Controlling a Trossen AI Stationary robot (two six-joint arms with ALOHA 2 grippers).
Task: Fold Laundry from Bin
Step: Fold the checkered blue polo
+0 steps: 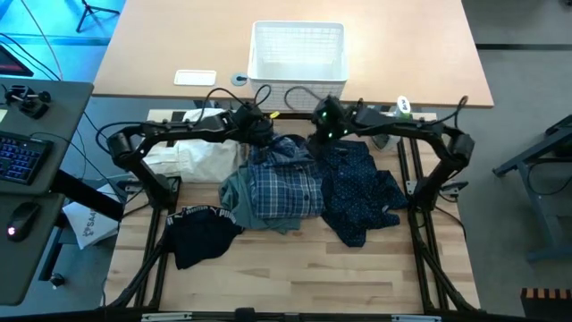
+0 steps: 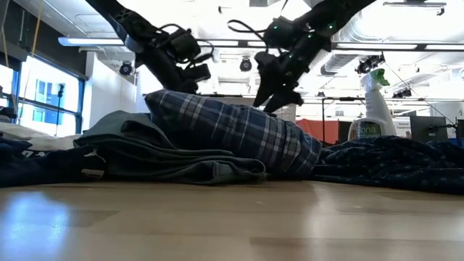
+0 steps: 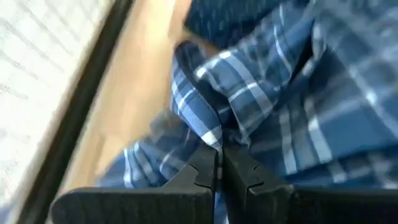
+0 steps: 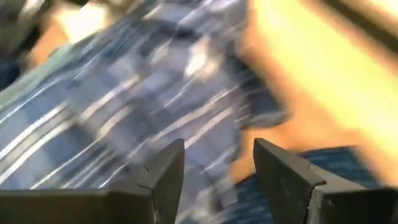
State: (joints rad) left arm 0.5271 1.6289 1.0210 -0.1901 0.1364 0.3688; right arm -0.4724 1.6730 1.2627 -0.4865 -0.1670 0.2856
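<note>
The white bin [image 1: 299,49] stands on the far table, beyond the arms. Laundry lies spread on the wooden table: a white cloth [image 1: 201,159], a grey-green top [image 1: 234,192], a blue-white plaid shirt [image 1: 284,183], a navy dotted shirt [image 1: 357,188] and a black piece with white lettering [image 1: 198,228]. My left gripper [image 1: 262,134] is at the plaid shirt's far edge, shut on it. My right gripper [image 4: 217,165] hangs open just above the shirt's far right part [image 1: 323,136], with nothing between its fingers. My left gripper pinches a raised fold of the plaid shirt [image 3: 210,138] between its two fingertips. It comes slanting down from the table's far left side. The cloth rises in a ridge to the fingers, and the rest of the shirt [image 2: 232,134] lies heaped on the other garments.
A spray bottle [image 2: 366,109] stands at the far right behind the navy dotted shirt. A small white card [image 1: 195,78] lies left of the bin. Bare wood [image 1: 295,268] runs along the table's near edge. A keyboard [image 1: 18,156] sits on a desk off to the left.
</note>
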